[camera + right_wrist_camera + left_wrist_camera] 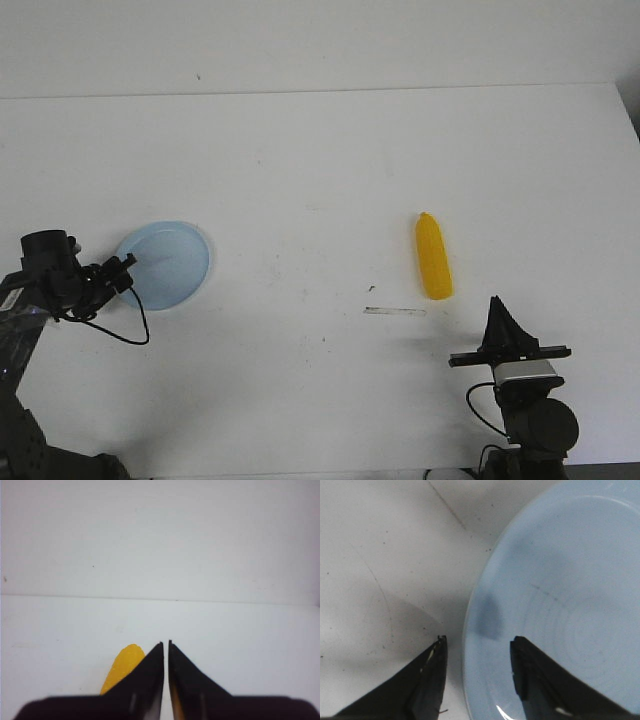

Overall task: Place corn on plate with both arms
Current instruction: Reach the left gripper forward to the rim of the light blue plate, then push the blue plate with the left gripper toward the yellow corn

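Here, corn half hidden behind the narrowly closed right hand; left hand half open astride the plate rim.

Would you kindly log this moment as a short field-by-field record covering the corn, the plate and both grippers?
corn: lying on the table, right of centre, not held
plate: on the table's left side, nothing on it
left gripper: open, fingers straddling the plate's rim
right gripper: shut, holding nothing, near the corn
table: white
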### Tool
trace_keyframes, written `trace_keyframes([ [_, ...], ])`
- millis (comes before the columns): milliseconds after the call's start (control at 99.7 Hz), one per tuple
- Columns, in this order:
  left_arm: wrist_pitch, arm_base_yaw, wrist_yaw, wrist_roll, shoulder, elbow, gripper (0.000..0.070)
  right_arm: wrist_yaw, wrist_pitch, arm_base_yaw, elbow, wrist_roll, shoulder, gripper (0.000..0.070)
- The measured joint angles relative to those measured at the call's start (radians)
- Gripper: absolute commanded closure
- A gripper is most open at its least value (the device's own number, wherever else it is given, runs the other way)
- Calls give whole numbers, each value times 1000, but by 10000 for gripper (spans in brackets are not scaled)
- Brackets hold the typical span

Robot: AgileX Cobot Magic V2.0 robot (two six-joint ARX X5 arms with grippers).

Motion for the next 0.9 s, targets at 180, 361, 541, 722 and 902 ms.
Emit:
trace_keyframes([
  [180,-15,-5,0,0,1,0,635,0,0,0,0,0,0,688],
  [361,-16,-5,0,0,1,0,637,0,0,0,0,0,0,688],
  [541,-16,-5,0,0,1,0,700,0,0,0,0,0,0,687],
  [722,-17,-5,11,-1,0,0,700,0,0,0,0,0,0,687],
  [902,-18,-23,106,-23,-72,0,700,0,0,0,0,0,0,688],
])
